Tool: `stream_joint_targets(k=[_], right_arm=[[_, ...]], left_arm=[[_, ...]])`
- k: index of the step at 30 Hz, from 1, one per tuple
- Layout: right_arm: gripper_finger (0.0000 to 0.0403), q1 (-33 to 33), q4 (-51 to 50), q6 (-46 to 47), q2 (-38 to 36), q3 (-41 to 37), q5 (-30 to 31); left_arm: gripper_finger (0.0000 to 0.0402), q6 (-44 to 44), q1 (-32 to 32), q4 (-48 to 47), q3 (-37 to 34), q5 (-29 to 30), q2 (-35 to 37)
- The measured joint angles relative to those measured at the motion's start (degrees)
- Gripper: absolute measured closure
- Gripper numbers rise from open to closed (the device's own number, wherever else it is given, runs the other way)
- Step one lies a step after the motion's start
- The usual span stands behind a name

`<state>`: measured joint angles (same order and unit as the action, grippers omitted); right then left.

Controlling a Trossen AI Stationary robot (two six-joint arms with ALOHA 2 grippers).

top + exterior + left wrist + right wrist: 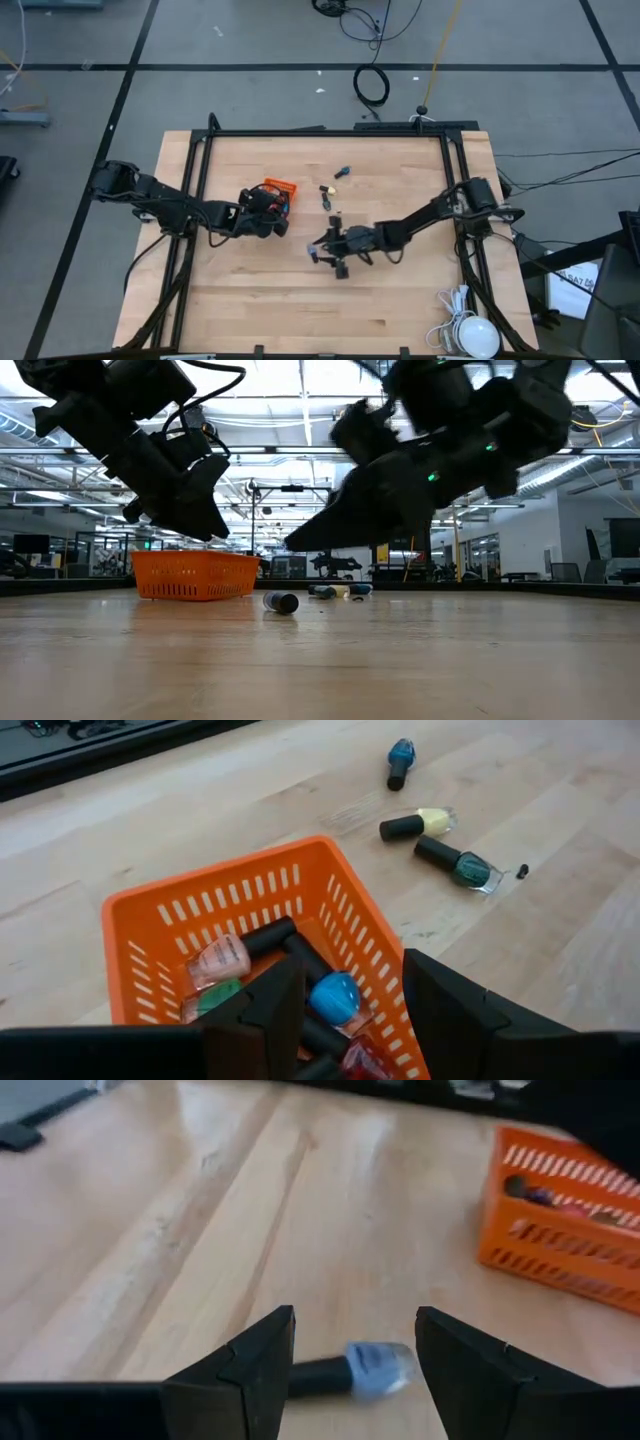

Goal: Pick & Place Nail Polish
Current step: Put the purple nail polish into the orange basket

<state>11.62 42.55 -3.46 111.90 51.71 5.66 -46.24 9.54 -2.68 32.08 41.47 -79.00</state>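
**Lining up right jaws over a lying blue bottle**

Hovering low over mid-table, right gripper (355,1345) has fingers spread apart and empty. A pale blue bottle (380,1365) lies on its side on the table (400,180) between the two fingers, dark cap pointing toward one finger. So its long axis runs across the gap, finger to finger, not along it. Judgement: closing now would squeeze it end to end; a wrist turn would probably give a better side grip. Cannot tell height above the bottle.

Left gripper (345,1010) sits over the orange basket (180,905), fingers part open, nothing between them. Basket holds pink, green, blue and red bottles.

Three more lie loose beyond the basket: blue bottle (400,760), yellow bottle (420,822), teal bottle (458,865), all on their sides. The right arm is clearly nearer the pale blue one; the left is nearer the basket.
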Motion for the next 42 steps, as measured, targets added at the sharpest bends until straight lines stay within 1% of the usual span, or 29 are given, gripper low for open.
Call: stream_joint_targets(k=[3,7,13,21,25,35,37,39,41,42], right_arm=[[0.0206,0.09,-4.53,-0.28,2.96,4.58,0.03],[0.0206,0.03,-12.56,-0.22,4.52,8.78,0.03],[0.0206,-1.1,-22.69,-0.24,3.98,9.96,0.25],[0.0206,-1.9,-34.17,-0.22,0.37,9.85,0.52],[0.0206,-1.9,-36.44,-0.43,-0.85,9.79,0.29],[0.0206,-0.63,-34.46,-0.24,-0.77,9.75,0.04],[0.0206,0.13,-33.93,-0.31,-0.77,9.74,-0.12],[0.0206,0.65,-33.81,-0.88,-0.77,9.74,-0.18],[0.0206,0.83,-33.86,-1.78,-0.77,9.74,-0.13],[0.0206,0.86,-33.79,-1.79,-0.77,9.74,0.02]], left_arm=[[0.0236,0.0,0.0,-0.03,0.0,0.0,0.0],[0.0236,0.0,0.0,-0.04,0.0,0.0,0.0],[0.0236,0.0,0.0,-0.15,0.0,0.0,0.0],[0.0236,0.0,0.0,-0.19,0.0,-0.04,0.0],[0.0236,0.75,0.0,-0.13,0.0,-0.04,0.0],[0.0236,0.67,0.02,0.12,0.0,-0.37,0.0],[0.0236,0.59,0.01,0.89,0.0,-4.06,0.0],[0.0237,2.54,0.05,3.35,-0.02,-11.78,0.0],[0.0241,6.99,0.71,8.27,-0.02,-20.74,-0.49],[0.0244,9.37,1.49,11.27,-0.02,-23.82,-0.88]])
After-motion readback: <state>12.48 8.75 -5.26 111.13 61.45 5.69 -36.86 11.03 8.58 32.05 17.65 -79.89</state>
